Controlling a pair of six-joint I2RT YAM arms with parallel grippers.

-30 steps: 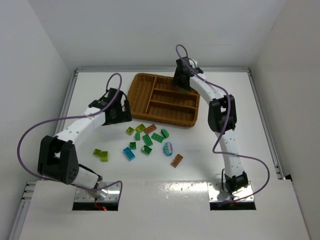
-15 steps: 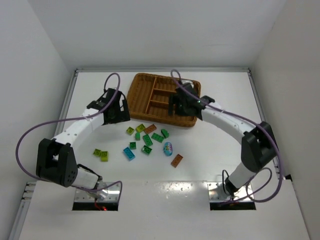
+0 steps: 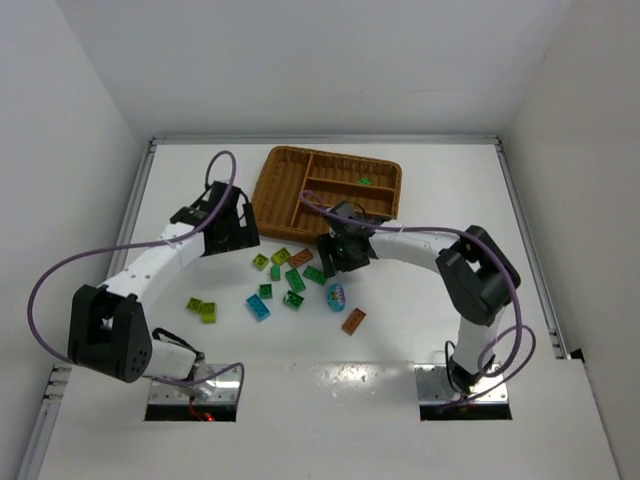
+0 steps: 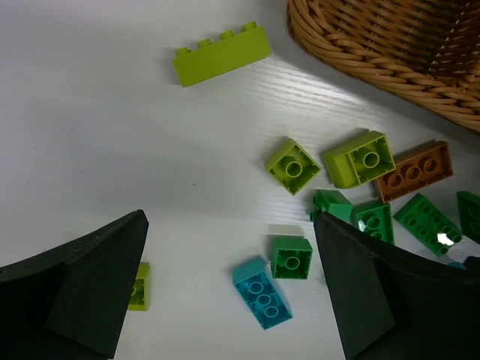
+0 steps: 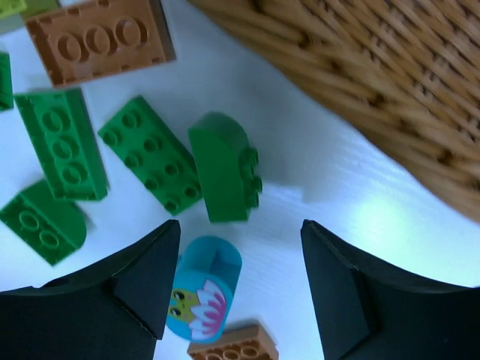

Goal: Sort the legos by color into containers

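Hovering w/ R gripper (image 5: 240,262) wide open, empty, over rounded green lego (image 5: 223,169) beside wicker tray (image 5: 360,82). Same w/ L gripper (image 4: 232,289): spread wide, nothing held, above scattered legos (image 4: 291,257).

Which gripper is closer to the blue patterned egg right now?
Right. The right gripper hangs open just beyond the egg, on the tray side. The left gripper is farther, off to the egg's left past the scattered legos.
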